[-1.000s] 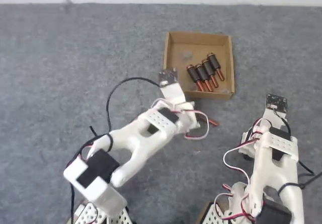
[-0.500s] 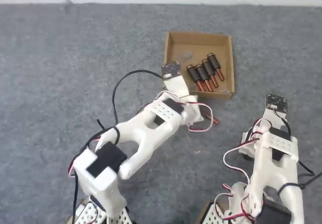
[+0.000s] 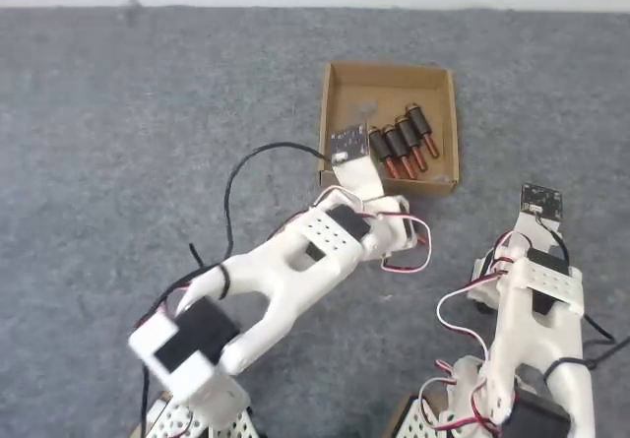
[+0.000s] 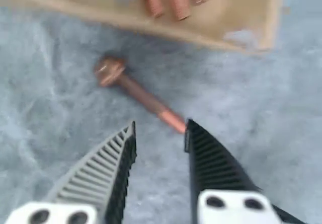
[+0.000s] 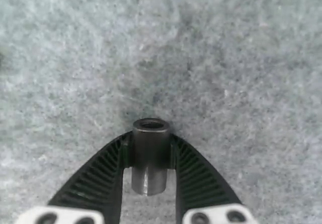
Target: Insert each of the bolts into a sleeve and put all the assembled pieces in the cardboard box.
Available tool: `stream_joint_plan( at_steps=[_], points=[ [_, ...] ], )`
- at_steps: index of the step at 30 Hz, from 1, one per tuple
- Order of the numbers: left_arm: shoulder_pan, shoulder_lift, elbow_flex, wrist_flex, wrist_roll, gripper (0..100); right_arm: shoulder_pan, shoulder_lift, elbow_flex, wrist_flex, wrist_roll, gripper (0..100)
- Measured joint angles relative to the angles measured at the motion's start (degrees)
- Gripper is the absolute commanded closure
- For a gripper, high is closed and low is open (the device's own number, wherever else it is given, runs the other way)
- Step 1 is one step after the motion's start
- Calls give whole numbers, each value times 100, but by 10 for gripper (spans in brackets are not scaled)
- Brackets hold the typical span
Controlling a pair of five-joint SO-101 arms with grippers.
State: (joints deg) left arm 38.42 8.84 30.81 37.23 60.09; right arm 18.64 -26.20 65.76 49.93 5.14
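Note:
A copper bolt (image 4: pixel 137 91) lies on the grey carpet just outside the cardboard box (image 4: pixel 236 30), its head pointing away from the box corner. My left gripper (image 4: pixel 160 128) hangs open right over it, and one fingertip (image 4: pixel 190 128) is at the bolt's threaded end. From above, the left arm (image 3: pixel 315 246) stretches to the near wall of the cardboard box (image 3: pixel 337 84), where several assembled pieces (image 3: pixel 399 145) lie side by side. My right gripper (image 5: pixel 150 141) is shut on a dark sleeve (image 5: pixel 149 158) that it holds on the carpet. The right arm (image 3: pixel 534 295) stands at the near right.
Grey carpet covers the whole table. A black cable (image 3: pixel 256 162) loops off the left arm towards the box. The arm bases (image 3: pixel 197 413) sit at the near edge. Open carpet lies to the left and beyond the box.
The left arm has swung right and forward, towards the box's near wall and over the loose bolt. The right arm has kept still with the sleeve.

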Motion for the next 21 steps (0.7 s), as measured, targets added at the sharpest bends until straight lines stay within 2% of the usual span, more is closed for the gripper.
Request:
stream_joint_plan(
  at_steps=[7,13,15,18,21],
  points=[
    [-510,756,-510,0,185,830,0,0,0,0,0,993],
    [-527,976,-756,0,281,834,0,0,0,0,0,993],
    [-536,976,-774,0,281,878,0,0,0,0,0,993],
    [-536,976,-791,9,281,999,0,0,0,0,0,993],
    [-527,967,-853,18,220,985,0,0,0,0,0,993]
  ],
)
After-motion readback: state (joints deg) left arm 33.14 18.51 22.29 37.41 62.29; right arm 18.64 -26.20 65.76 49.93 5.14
